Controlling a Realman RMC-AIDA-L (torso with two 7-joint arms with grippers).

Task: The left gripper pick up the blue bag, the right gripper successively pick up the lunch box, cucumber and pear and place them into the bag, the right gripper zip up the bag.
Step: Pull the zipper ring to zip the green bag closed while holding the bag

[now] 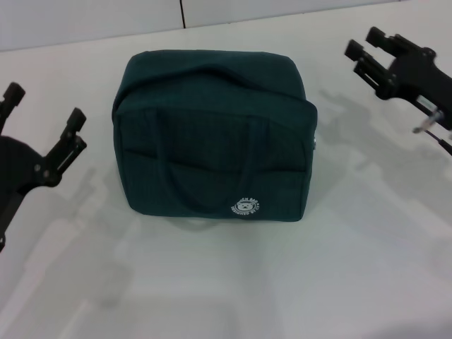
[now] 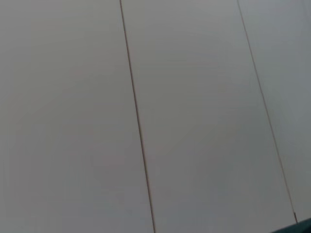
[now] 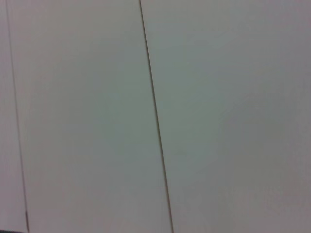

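Note:
The blue bag (image 1: 212, 134), dark teal with two handles and a round white logo on its front, stands upright in the middle of the white table. Its top looks closed. My left gripper (image 1: 44, 104) hovers open to the left of the bag, well apart from it, with nothing between its fingers. My right gripper (image 1: 361, 42) is open and empty at the far right, beyond the bag's right side. The lunch box, cucumber and pear are out of view. Neither wrist view shows any fingers.
The white table (image 1: 226, 282) runs around the bag on all sides. A pale panelled wall (image 1: 92, 18) rises behind the table. Both wrist views show only pale panels with thin dark seams (image 2: 138, 126) (image 3: 156, 116).

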